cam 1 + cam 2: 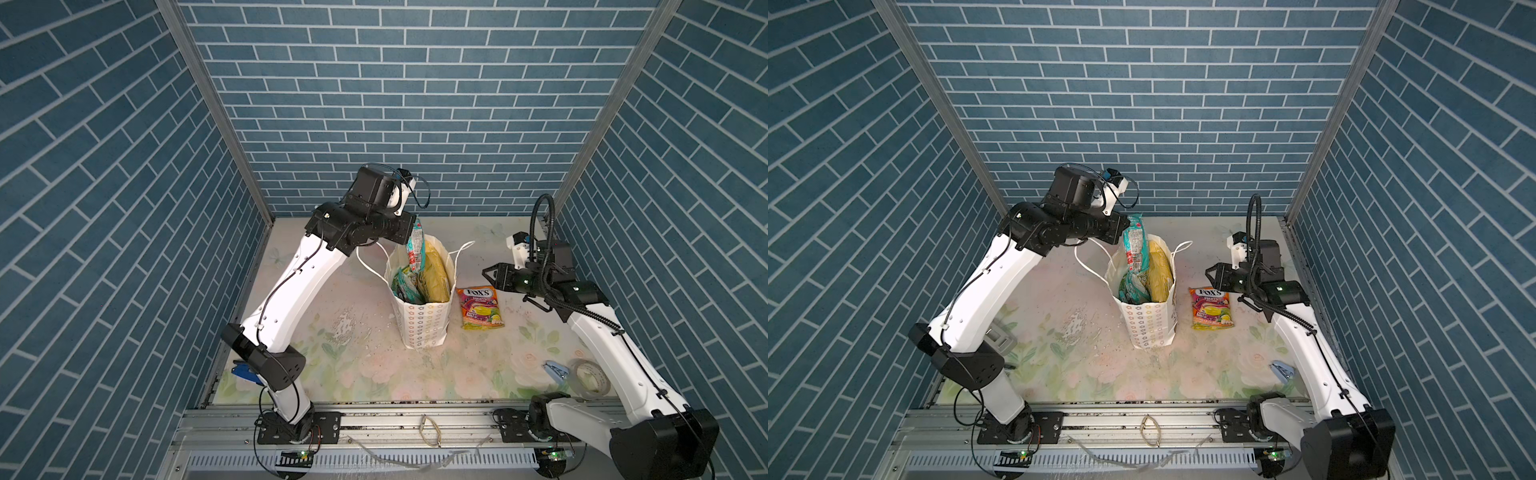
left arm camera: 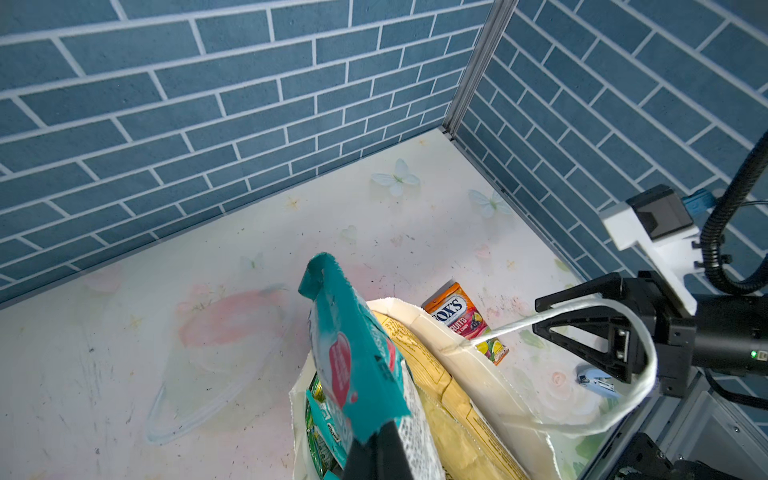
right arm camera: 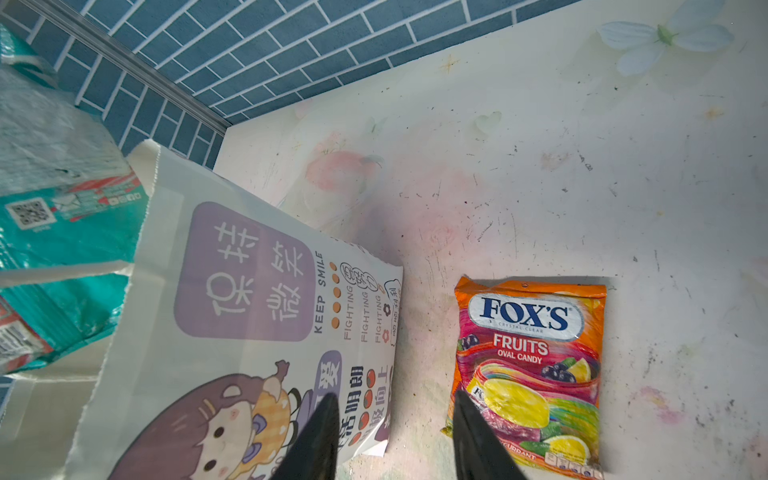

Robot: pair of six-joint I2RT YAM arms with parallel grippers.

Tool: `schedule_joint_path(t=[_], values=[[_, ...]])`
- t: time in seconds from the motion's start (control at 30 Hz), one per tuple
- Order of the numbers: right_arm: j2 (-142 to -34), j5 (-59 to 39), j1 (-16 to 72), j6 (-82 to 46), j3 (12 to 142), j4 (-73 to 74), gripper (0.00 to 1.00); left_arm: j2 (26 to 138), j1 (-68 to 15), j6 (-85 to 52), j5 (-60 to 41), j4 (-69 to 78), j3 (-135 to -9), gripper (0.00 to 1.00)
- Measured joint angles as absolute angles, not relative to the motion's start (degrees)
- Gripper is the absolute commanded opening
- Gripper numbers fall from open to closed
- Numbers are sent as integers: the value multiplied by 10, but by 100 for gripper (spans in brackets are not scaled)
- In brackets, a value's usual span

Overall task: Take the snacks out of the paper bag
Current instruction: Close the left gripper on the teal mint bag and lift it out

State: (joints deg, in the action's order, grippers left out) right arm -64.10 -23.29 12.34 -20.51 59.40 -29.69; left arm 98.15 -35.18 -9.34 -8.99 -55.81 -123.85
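The white paper bag (image 1: 420, 322) (image 1: 1152, 328) stands upright mid-table; its cartoon-printed side (image 3: 249, 291) faces my right wrist camera. My left gripper (image 1: 415, 227) (image 2: 379, 446) is shut on a teal snack pouch (image 1: 414, 246) (image 1: 1133, 241) (image 2: 353, 345), which hangs over the bag's mouth with its lower end still inside. A yellow chips bag (image 1: 436, 270) (image 2: 440, 399) and green and teal pouches (image 1: 405, 284) sit inside. An orange FOX'S pouch (image 1: 480, 308) (image 3: 532, 365) lies flat to the bag's right. My right gripper (image 1: 488, 272) (image 3: 392, 401) hovers part open and empty near the orange pouch.
A blue clip (image 1: 555, 370) and a clear tape roll (image 1: 588, 376) lie by the right arm's base. A blue object (image 1: 245, 372) sits behind the left arm's elbow. One cord handle (image 2: 582, 316) of the bag loops toward the right gripper. Brick-patterned walls enclose three sides.
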Motion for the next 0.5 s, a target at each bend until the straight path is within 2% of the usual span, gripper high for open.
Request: schedule_joint_path(t=[0.2,0.5], values=[[-640,-233,123,-205,594,-298,45,954,-305,-91,-103,-553,-1238,0],[-640,-233,123,-205,594,-298,45,849,-209,-91,-104,-535,-1223,0]])
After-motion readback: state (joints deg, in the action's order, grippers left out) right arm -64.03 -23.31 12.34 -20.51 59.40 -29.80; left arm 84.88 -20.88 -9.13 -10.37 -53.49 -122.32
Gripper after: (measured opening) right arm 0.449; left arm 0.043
